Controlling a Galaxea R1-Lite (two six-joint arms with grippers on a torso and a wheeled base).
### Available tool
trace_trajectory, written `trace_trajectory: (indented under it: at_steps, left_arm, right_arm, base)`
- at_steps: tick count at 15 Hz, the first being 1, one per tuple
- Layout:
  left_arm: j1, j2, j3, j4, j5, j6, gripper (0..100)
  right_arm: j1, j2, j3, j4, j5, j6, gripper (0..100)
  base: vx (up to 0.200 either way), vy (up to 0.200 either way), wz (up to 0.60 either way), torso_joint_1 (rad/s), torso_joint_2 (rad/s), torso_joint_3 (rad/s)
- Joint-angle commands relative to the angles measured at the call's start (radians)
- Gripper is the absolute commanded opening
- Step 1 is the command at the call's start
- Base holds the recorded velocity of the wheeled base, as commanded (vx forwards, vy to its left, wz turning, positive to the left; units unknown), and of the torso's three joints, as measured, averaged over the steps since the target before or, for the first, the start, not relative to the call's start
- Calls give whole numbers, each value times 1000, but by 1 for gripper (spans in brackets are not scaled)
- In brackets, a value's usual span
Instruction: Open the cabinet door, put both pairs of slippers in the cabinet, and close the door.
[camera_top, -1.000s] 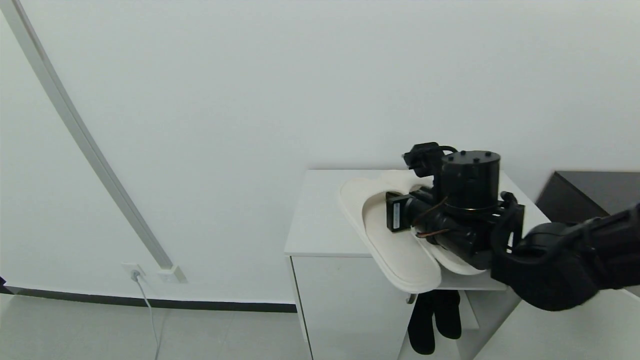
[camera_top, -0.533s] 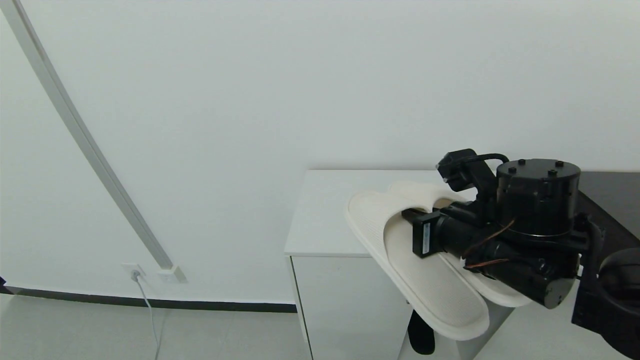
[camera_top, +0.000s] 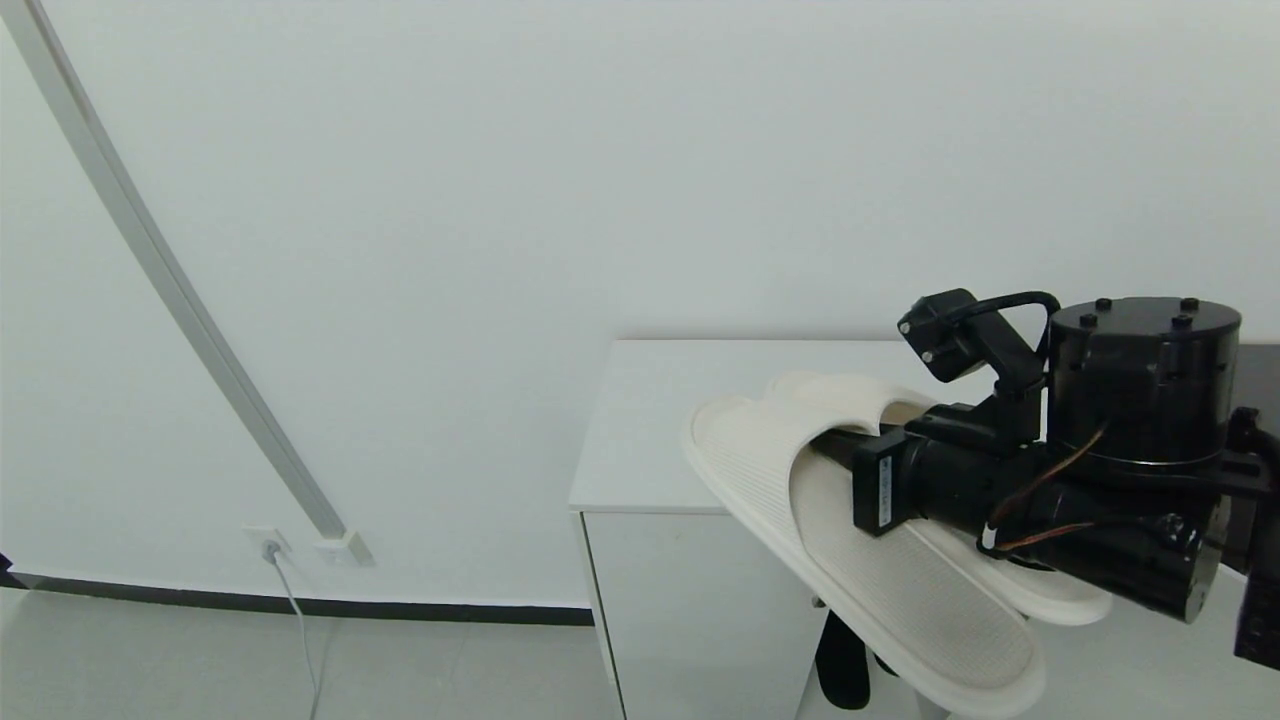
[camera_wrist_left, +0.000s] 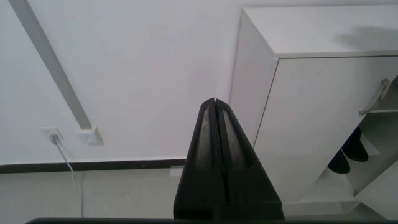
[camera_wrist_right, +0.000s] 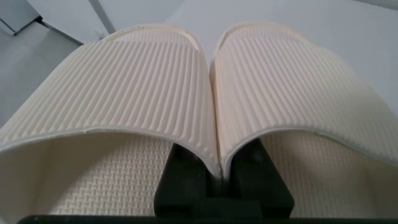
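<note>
My right gripper (camera_wrist_right: 217, 177) is shut on a pair of cream ribbed slippers (camera_top: 900, 580), pinching the two straps (camera_wrist_right: 211, 93) together where they meet. The pair hangs tilted in front of the white cabinet (camera_top: 650, 430), toes over its top and heels out past the front edge. A black pair of slippers (camera_top: 845, 665) stands inside the cabinet's open right side, also seen as black slippers (camera_wrist_left: 348, 158) in the left wrist view. My left gripper (camera_wrist_left: 214, 124) is low and to the left of the cabinet (camera_wrist_left: 298, 124), shut on nothing.
The cabinet's left door panel (camera_top: 690, 610) is closed, with a handle (camera_wrist_left: 379, 96) at its edge. A wall socket with a cable (camera_top: 272, 550) sits low on the left wall under a slanted trunking strip (camera_top: 150, 260). Dark furniture (camera_top: 1258, 365) stands right of the cabinet.
My right arm has drawn the cream slippers off the cabinet top, rightwards and towards the camera. Their heels now hang lower in front of the cabinet.
</note>
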Motion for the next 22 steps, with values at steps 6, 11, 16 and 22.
trace_trajectory:
  at_steps: [6, 11, 16, 22]
  left_arm:
    - [0, 1, 0, 0, 0, 1, 0]
    - [0, 1, 0, 0, 1, 0, 0]
    - [0, 1, 0, 0, 0, 0, 0]
    - [0, 1, 0, 0, 1, 0, 0]
  right_arm:
    - [0, 4, 6, -3, 0, 0, 0]
    - [0, 4, 6, -3, 0, -2, 0]
    - [2, -16, 29, -4, -2, -3, 0]
    - [8, -15, 38, -6, -3, -8, 0]
  base:
    - [-33, 0, 0, 0, 0, 1]
    - [-200, 0, 0, 4, 2, 0]
    - [-200, 0, 0, -2, 2, 5]
    - [-33, 0, 0, 0, 0, 1]
